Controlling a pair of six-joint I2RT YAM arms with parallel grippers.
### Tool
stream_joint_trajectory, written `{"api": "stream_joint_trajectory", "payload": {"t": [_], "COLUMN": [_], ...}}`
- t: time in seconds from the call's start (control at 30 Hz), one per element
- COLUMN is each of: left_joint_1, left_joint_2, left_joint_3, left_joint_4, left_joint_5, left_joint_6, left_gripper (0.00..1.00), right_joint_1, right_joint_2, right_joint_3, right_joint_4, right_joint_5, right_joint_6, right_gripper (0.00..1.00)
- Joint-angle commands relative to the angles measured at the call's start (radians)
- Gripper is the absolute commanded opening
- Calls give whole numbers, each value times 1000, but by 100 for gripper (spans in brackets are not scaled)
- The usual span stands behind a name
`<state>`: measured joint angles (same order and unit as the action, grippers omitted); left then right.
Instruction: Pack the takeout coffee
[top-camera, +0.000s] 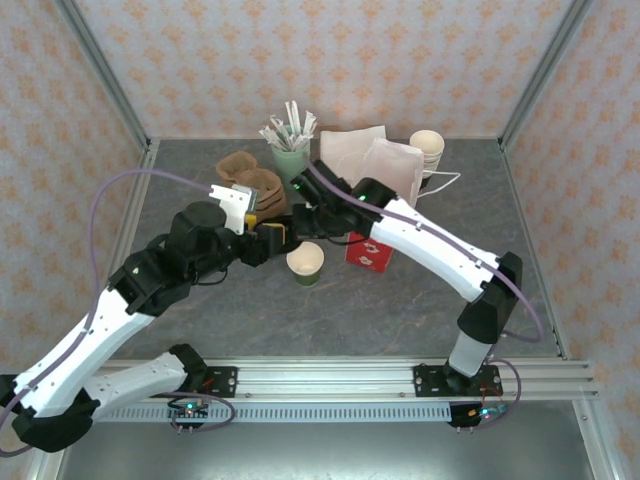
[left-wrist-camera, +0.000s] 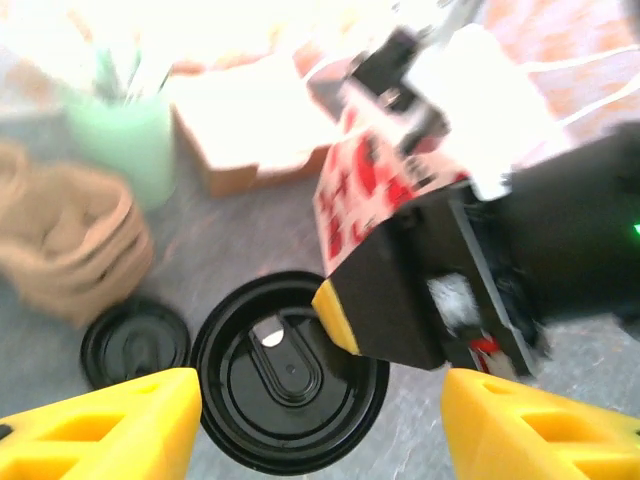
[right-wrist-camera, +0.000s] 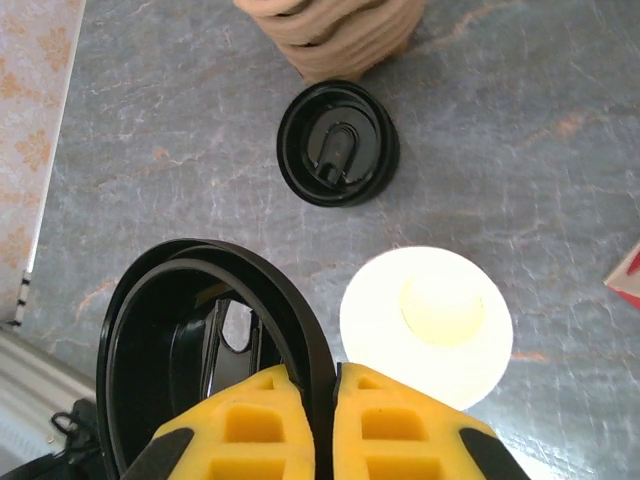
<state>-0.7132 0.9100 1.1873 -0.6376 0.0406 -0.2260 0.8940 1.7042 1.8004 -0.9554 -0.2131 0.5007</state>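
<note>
The takeout coffee's cup (top-camera: 305, 262) stands on the table without a lid; it is olive outside and cream inside, and looks round and white from above (right-wrist-camera: 427, 325). My right gripper (right-wrist-camera: 335, 375) is shut on the rim of a black plastic lid (right-wrist-camera: 205, 330), held on edge just left of the cup. In the left wrist view that lid (left-wrist-camera: 290, 375) lies between the wide-apart yellow fingers (left-wrist-camera: 110, 425) of my open left gripper (left-wrist-camera: 320, 420), which touches nothing. From above, the two grippers (top-camera: 268, 238) (top-camera: 297, 222) meet just left of the cup.
A second loose black lid (right-wrist-camera: 338, 143) lies on the table below brown cup carriers (top-camera: 250, 180). A green cup of stirrers (top-camera: 290, 150), paper bags (top-camera: 365, 155) and a stack of cups (top-camera: 427, 147) stand at the back. A red box (top-camera: 368, 252) sits right of the cup.
</note>
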Motion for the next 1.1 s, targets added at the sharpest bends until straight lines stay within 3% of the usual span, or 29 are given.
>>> {"api": "stream_joint_trajectory", "payload": {"t": [0.0, 0.17, 0.3, 0.5, 0.6, 0.93, 1.07], "left_joint_1": [-34, -38, -46, -46, -46, -46, -46], "left_joint_2": [8, -10, -2, 22, 49, 52, 53], "left_joint_3": [17, -67, -72, -15, 26, 48, 57], "left_joint_4": [140, 335, 374, 258, 124, 58, 48], "left_joint_5": [-16, 185, 296, 440, 548, 588, 563], "left_joint_6": [253, 514, 733, 940, 1088, 1120, 1121], "left_gripper": [65, 66, 69, 79, 76, 74, 62], "right_joint_1": [-37, -158, -214, -283, -292, -297, -299], "right_joint_2": [-141, -267, -363, -429, -425, -414, -414], "right_joint_3": [-25, -150, -238, -313, -312, -287, -291], "right_joint_4": [-92, -104, -86, -11, -9, -38, -34], "right_joint_5": [-125, -302, -443, -615, -677, -706, -721], "right_joint_6": [-3, -18, -59, -79, -106, -159, -160], "right_gripper": [0, 0, 0, 0, 0, 0, 0]}}
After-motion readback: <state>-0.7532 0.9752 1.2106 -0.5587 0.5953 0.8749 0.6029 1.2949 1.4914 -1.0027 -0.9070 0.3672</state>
